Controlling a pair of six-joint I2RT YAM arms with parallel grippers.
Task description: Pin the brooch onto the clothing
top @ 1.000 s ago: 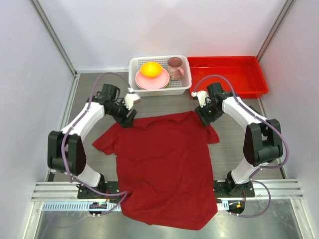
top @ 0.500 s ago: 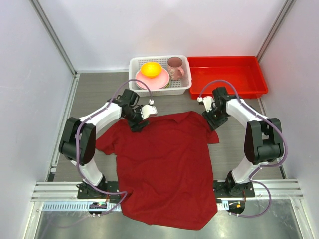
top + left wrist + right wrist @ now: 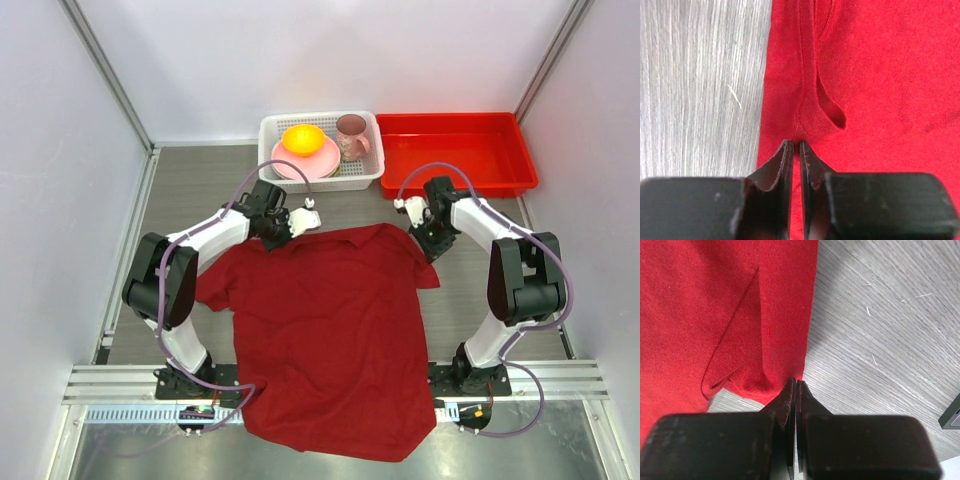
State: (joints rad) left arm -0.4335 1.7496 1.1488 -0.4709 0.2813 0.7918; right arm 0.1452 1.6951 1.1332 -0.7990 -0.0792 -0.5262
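Note:
The clothing (image 3: pixel 330 320), a dark red T-shirt, lies spread flat on the grey table. My left gripper (image 3: pixel 281 234) sits at its top left by the neck. In the left wrist view its jaws (image 3: pixel 795 145) stand almost together with red cloth between them, just below the ribbed collar (image 3: pixel 815 112). My right gripper (image 3: pixel 431 240) is at the shirt's top right edge. In the right wrist view its jaws (image 3: pixel 796 381) are pressed together on the hem of the clothing (image 3: pixel 740 315), and the cloth puckers toward the tips. The brooch is out of view.
A white basket (image 3: pixel 268 150) at the back holds a pink plate, an orange bowl (image 3: pixel 302 138) and a pink mug (image 3: pixel 350 133). A red tray (image 3: pixel 520 160) stands to its right. White walls close in both sides.
My left gripper moved right along the shirt's top edge to the collar and closed. My right gripper shifted slightly toward the shirt's edge and closed on it.

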